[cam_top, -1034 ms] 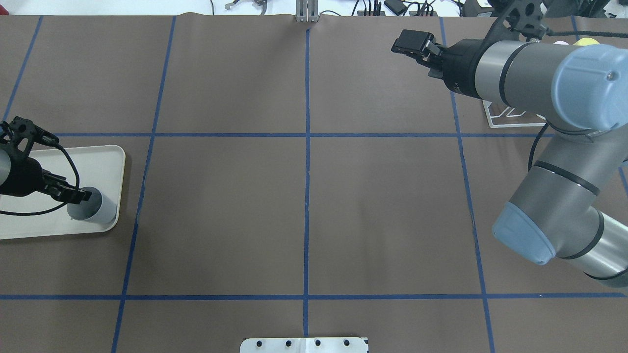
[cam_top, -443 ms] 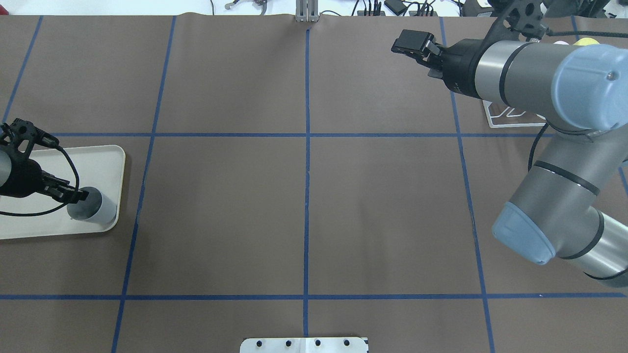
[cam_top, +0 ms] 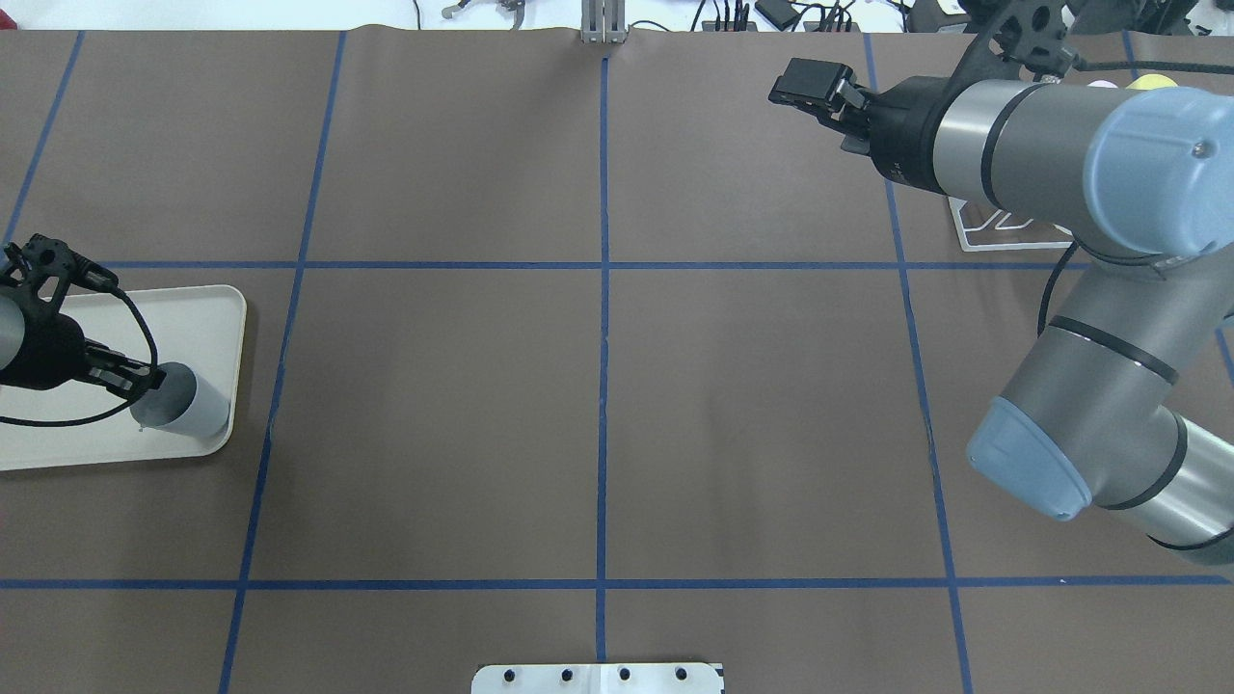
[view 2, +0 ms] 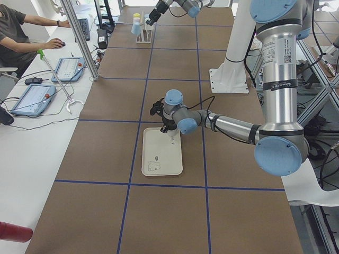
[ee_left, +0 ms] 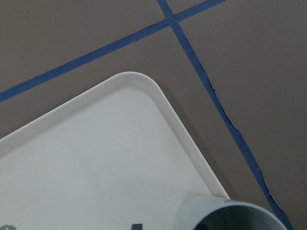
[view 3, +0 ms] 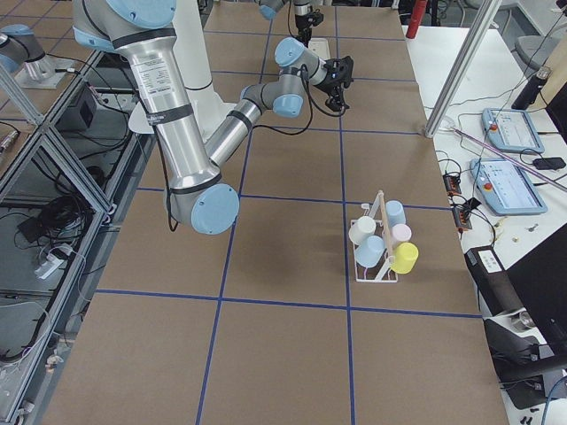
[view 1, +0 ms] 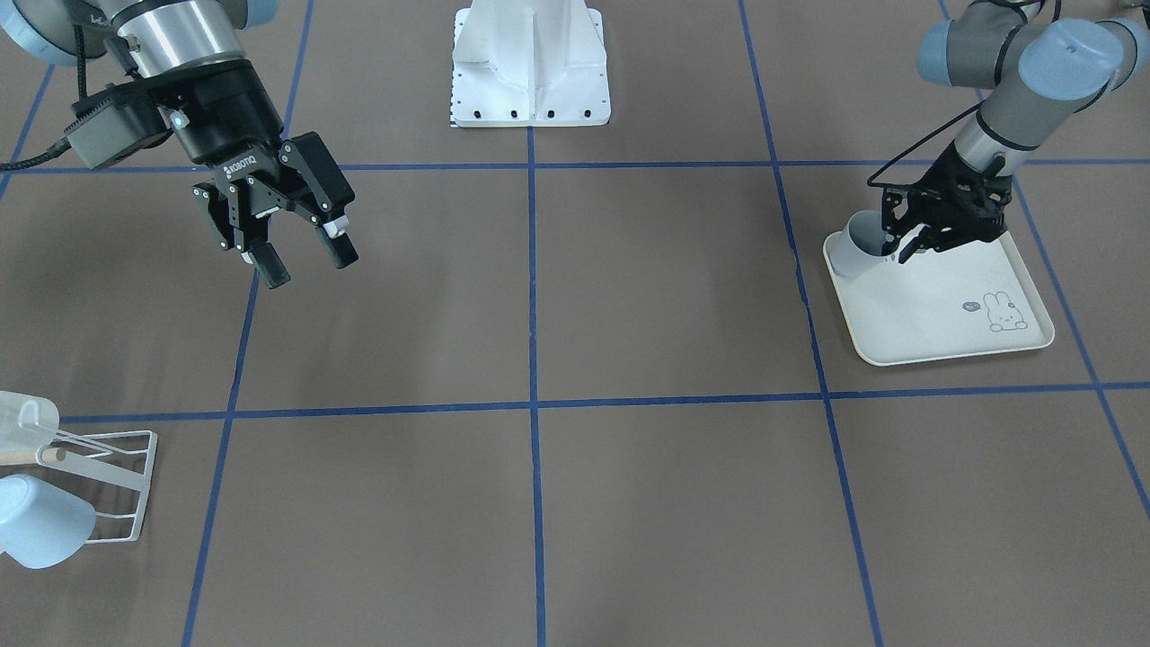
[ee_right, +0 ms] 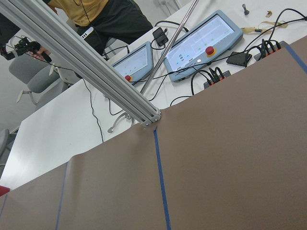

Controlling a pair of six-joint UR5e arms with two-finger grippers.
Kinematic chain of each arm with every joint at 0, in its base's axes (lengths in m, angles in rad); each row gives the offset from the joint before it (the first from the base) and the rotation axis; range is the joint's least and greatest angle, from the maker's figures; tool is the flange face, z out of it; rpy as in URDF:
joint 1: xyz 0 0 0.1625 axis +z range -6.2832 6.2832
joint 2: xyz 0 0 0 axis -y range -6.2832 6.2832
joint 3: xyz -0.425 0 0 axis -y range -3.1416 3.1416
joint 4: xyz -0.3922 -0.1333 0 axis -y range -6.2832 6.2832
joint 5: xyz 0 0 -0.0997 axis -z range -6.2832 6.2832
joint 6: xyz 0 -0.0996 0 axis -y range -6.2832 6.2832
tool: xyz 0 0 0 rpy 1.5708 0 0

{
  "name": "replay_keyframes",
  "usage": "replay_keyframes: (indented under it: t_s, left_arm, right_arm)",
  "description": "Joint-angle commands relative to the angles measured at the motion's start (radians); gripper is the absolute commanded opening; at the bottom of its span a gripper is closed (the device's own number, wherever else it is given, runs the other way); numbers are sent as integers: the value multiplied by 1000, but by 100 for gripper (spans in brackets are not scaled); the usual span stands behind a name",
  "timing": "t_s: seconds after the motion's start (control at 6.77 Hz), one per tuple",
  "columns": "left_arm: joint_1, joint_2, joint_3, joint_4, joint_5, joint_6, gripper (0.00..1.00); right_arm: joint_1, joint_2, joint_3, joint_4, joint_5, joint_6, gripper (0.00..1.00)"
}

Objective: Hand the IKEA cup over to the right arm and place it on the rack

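The IKEA cup point(cam_top: 188, 407) is pale grey-blue and stands upright with its mouth up on the near right corner of a cream rabbit-print tray point(cam_top: 198, 318). It also shows in the front view point(view 1: 852, 250) and at the lower edge of the left wrist view point(ee_left: 235, 218). My left gripper point(cam_top: 149, 381) is at the cup's rim, closing, with its fingers point(view 1: 906, 253) straddling the wall. My right gripper point(view 1: 304, 259) hangs open and empty high over the table's far right part. The white wire rack point(view 3: 379, 243) lies beyond it, partly hidden behind the right arm in the overhead view point(cam_top: 1003, 233).
Several cups hang on the rack, among them a pale blue one point(view 1: 40, 530) and a yellow one point(view 3: 405, 258). The robot's white base point(view 1: 530, 63) is at the near middle edge. Beyond the far edge are a white desk with control tablets point(ee_right: 201, 43) and a seated person.
My left gripper has partly closed over the cup's rim. The cup, tray and right arm have not moved.
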Motion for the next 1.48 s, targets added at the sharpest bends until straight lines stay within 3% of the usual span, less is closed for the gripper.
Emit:
replay_keyframes:
  t_s: [0.0, 0.3, 0.74, 1.03, 1.33]
  left_arm:
    - [-2, 0, -8, -1, 0, 0, 0]
    - [-15, 26, -36, 2, 0, 0, 0]
    - [-232, -81, -33, 77, 6, -17, 0]
    - [-265, -213, -1, 72, 17, -232, 0]
    - [-262, -325, 47, 65, 139, -451, 0]
  right_arm:
    - [0, 3, 2, 0, 0, 0, 100]
    - [0, 12, 2, 0, 0, 17, 100]
    - [0, 19, 6, 5, 3, 43, 100]
    - [-3, 21, -3, 57, 0, 73, 100]
    - [-14, 41, -24, 66, 0, 89, 100]
